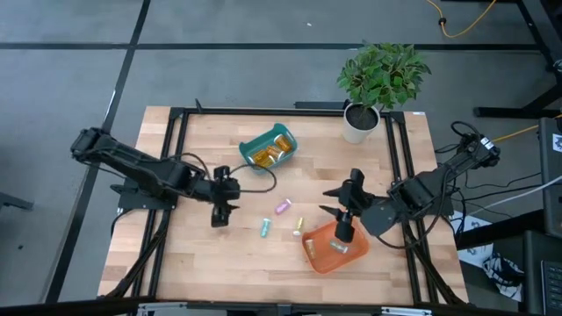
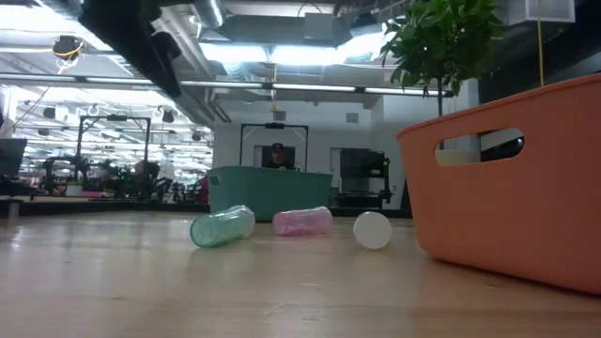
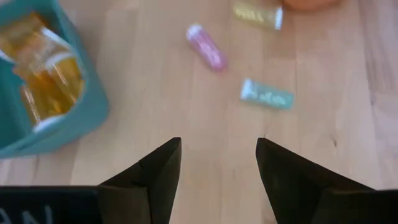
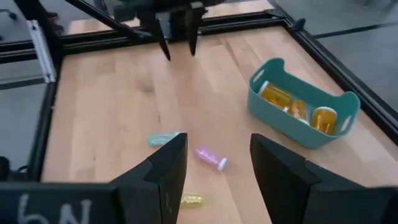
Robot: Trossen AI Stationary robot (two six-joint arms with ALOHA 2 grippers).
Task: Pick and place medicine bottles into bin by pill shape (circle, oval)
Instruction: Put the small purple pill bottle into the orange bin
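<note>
Three small plastic pill bottles lie loose on the pale wooden table (image 1: 202, 254): teal bottle (image 1: 263, 228), pink bottle (image 1: 283, 207), yellow bottle (image 1: 298, 226), between the teal plastic bin (image 1: 255, 145) holding amber bottles (image 1: 273, 151) and the orange plastic bin (image 1: 318, 254). Left gripper (image 1: 219, 217): fingers spread, empty, above bare table. Right gripper (image 1: 344, 230): fingers apart, empty, high above the table.

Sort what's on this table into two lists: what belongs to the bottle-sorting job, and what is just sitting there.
Job: teal bottle, pink bottle, yellow bottle, amber bottles in teal bin, orange bin, open left gripper, open right gripper.
Bystander: potted plant.
</note>
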